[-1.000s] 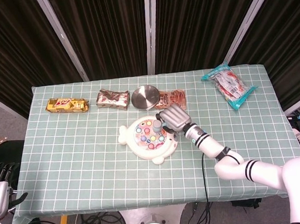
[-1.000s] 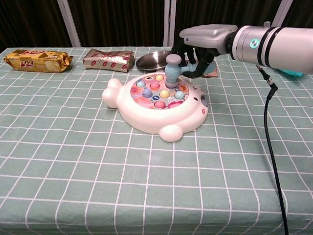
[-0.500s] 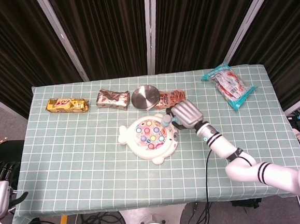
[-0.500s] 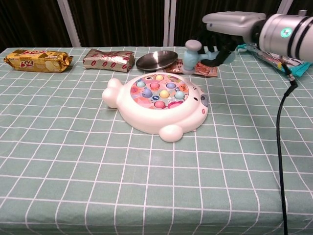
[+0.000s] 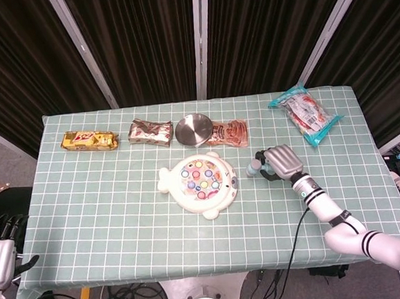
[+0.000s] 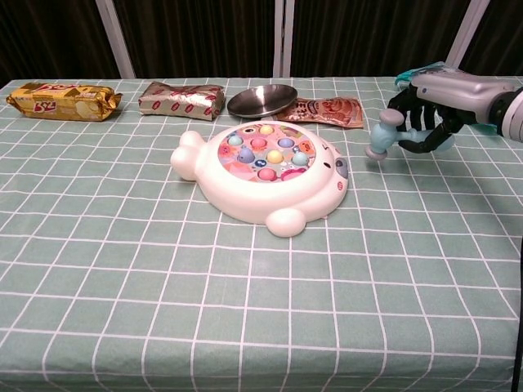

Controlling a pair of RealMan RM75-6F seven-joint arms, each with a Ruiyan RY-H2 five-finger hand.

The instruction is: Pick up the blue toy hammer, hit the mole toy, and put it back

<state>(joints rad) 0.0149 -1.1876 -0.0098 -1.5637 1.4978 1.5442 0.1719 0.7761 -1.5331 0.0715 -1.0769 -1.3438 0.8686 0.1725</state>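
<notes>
The right hand, fingers curled around the handle of the small blue plastic toy hammer, has swung away from the white, rounded mole toy with its coloured pegs and now hovers low over the green checked tablecloth to the right of that toy. The strike looks done, so setting the hammer down remains. The left hand, far left of the toy, appears empty, fingers loosely curled.

Silver robot hand w/ black fingers, white arm, black bands, black cable
</notes>
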